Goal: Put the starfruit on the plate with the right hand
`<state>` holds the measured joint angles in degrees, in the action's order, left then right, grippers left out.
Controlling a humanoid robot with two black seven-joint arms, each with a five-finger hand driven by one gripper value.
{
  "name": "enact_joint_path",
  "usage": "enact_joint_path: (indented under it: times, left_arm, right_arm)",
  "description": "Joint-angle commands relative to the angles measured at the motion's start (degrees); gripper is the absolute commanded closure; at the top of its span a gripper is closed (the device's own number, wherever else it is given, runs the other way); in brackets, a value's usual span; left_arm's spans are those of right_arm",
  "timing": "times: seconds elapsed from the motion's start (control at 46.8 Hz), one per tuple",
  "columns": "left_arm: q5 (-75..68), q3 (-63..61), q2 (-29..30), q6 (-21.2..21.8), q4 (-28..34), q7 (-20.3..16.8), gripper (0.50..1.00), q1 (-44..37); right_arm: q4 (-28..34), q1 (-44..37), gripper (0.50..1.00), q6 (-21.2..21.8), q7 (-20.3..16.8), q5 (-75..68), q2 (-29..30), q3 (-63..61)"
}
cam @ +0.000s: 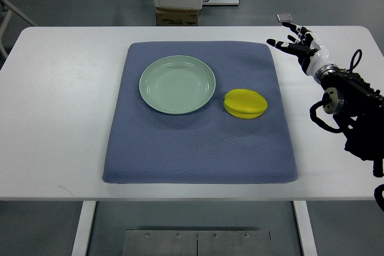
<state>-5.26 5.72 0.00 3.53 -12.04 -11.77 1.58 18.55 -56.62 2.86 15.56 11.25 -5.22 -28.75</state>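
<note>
Starfruit: lay on the blue mat, just right of the plate, close to its rim but apart from it; nothing touched the fruit.
Long axis: ran roughly left to right across the picture, tilted a little; ridges ran along that length. One tapered end faced the plate, the other faced the right edge of the mat.
Plate: pale green, bare, sat on the mat's upper middle.
Right hand: hovered over the white table off the mat's far right corner, well apart from the fruit; fingers spread and relaxed, gripping nothing.
Left hand: not visible.
Step in hand (judged): before the reach, hand still; task not yet begun.
How to do it well (judged): bring the hand in over the fruit, fingers across the short width so they straddle the ridges, not end to end. Close gently; skin looks waxy and may slip. Lift clear of the mat before crossing the plate's rim, then set it down near the centre.
</note>
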Motion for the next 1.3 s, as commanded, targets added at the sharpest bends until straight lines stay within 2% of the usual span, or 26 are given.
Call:
enact_joint_path:
  times: [0.0, 1.112, 1.283]
  left_arm:
    - [0.0, 0.0, 0.0, 0.0, 0.0, 0.0, 0.5, 0.0]
    - [0.0, 0.0, 0.0, 0.0, 0.0, 0.0, 0.5, 0.0]
    - [0.0, 0.0, 0.0, 0.0, 0.0, 0.0, 0.5, 0.0]
  right_arm:
    - [0.0, 0.1, 0.5, 0.0, 0.0, 0.0, 0.0, 0.0]
    - [0.1, -0.2, 0.5, 0.2, -0.1, 0.0, -1.0, 0.0]
    - [2.0, -0.2, 0.5, 0.3, -0.1, 0.8, -1.6, 0.4]
